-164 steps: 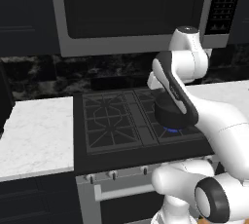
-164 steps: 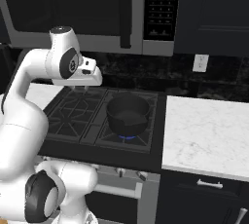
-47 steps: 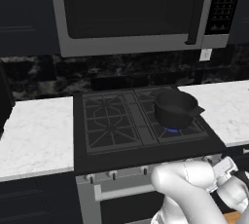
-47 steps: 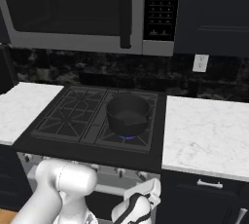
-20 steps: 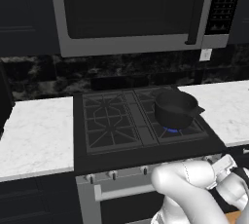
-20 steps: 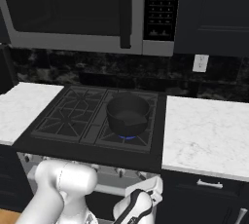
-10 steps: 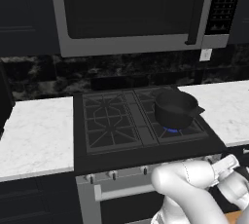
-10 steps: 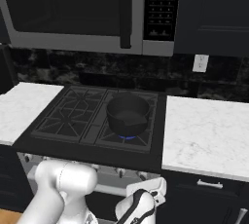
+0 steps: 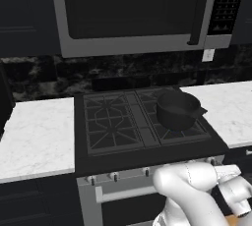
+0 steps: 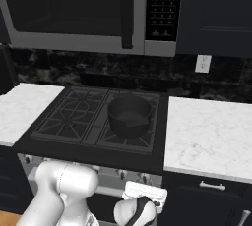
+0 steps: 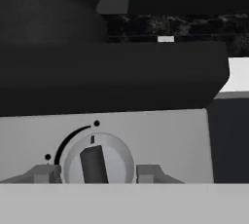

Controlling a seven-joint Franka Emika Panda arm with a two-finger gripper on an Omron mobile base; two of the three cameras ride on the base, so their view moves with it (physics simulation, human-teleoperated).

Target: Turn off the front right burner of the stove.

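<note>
While no blue flame shows at the front right burner (image 9: 181, 130), a dark pot (image 9: 177, 110) sits on its grate, on the stove (image 9: 113, 157) under the microwave (image 9: 133, 14). My gripper (image 11: 98, 174) is spread, fingertips (image 11: 46, 173) flanking a silver knob (image 11: 95, 162) on the steel front. No legible lettering; only dots and an arc mark the knob.

Matt black stove (image 9: 142, 149) grates, brushed steel front, speckled white marble counter (image 9: 34, 136)
</note>
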